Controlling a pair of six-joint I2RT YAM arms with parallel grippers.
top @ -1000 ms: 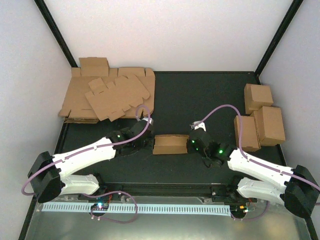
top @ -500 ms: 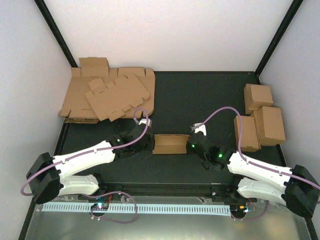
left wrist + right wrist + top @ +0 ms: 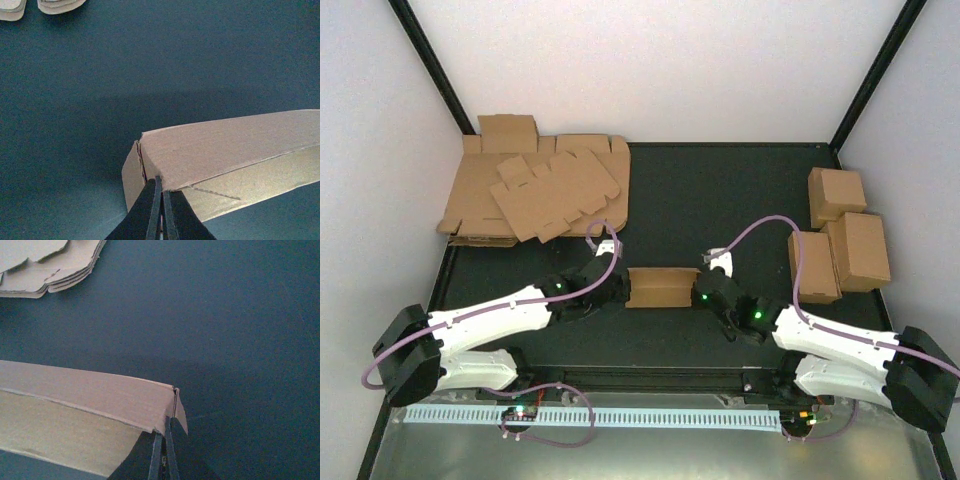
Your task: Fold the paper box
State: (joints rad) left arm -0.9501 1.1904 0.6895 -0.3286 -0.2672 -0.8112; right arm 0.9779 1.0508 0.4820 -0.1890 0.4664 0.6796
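Two grippers pinch opposite ends of paper box [image 3: 661, 288], which lies mid-table [image 3: 720, 195] between arms; left gripper [image 3: 161, 194] clamped tight on cardboard edge at box's left end, right gripper [image 3: 164, 442] clamped on right end corner; box partly formed, long wall raised; heap of flat cardboard blanks [image 3: 535, 190] far left, three folded boxes [image 3: 840, 235] far right

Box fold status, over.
Left gripper shut on left end of brown cardboard paper box; right gripper shut on right end. Box part-folded. Brown cardboard blank stack far left, clear.
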